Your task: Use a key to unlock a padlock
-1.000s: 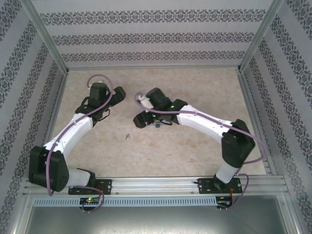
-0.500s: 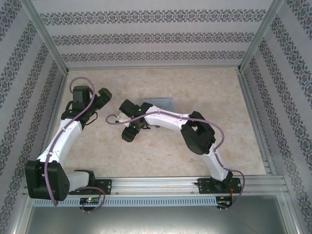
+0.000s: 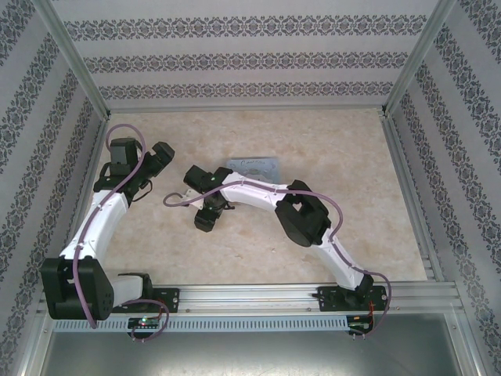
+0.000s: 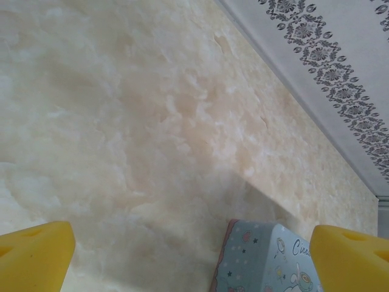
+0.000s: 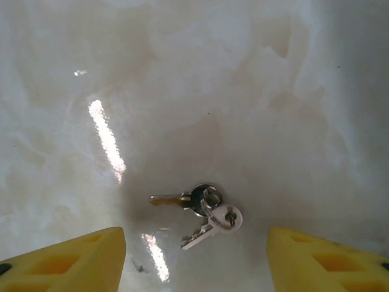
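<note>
Right tool [image 5: 197, 261], partly open and closing, over keys [image 5: 200, 210] amid open marble tabletop [image 5: 243, 91]

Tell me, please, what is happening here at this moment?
The right gripper hovers open over two small keys on a ring, which lie on the table, not yet gripped. The left gripper, also open, hangs off to the left, facing a pale-blue printed tin.

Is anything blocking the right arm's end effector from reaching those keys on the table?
Nothing visible does. The keys lie on the table, right between the open fingers of the right end effector, with no other object in the gap.
</note>
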Tool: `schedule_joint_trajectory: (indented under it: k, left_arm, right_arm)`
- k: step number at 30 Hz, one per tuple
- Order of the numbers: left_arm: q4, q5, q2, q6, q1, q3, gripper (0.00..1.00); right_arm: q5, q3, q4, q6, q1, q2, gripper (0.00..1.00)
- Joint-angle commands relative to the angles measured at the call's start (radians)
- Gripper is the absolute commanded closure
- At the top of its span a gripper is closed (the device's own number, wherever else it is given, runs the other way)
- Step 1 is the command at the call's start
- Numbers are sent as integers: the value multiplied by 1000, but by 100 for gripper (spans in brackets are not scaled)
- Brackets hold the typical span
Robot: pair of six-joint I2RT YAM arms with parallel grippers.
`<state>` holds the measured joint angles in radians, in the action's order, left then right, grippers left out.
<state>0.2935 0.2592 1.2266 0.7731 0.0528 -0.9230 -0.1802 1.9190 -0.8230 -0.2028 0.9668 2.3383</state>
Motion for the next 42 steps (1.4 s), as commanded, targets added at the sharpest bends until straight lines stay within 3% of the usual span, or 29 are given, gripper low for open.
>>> schedule_joint_trajectory:
  k: [1, 15, 24, 29, 42]
  left_arm:
    - [16, 22, 10, 14, 19, -14, 1]
    - [14, 42, 8, 20, 45, -4, 1]
    - [-2, 46, 11, 35, 53, 13, 1]
    - [0, 50, 6, 39, 54, 15, 1]
    - [1, 67, -6, 42, 55, 21, 1]
  right_arm:
    - [16, 42, -30, -18, 12, 31, 38]
    - [14, 60, -35, -30, 6, 60, 44]
    - [129, -8, -9, -69, 52, 49, 47]
    - [134, -13, 8, -57, 54, 53, 50]
    - [47, -9, -8, -43, 33, 50, 83]
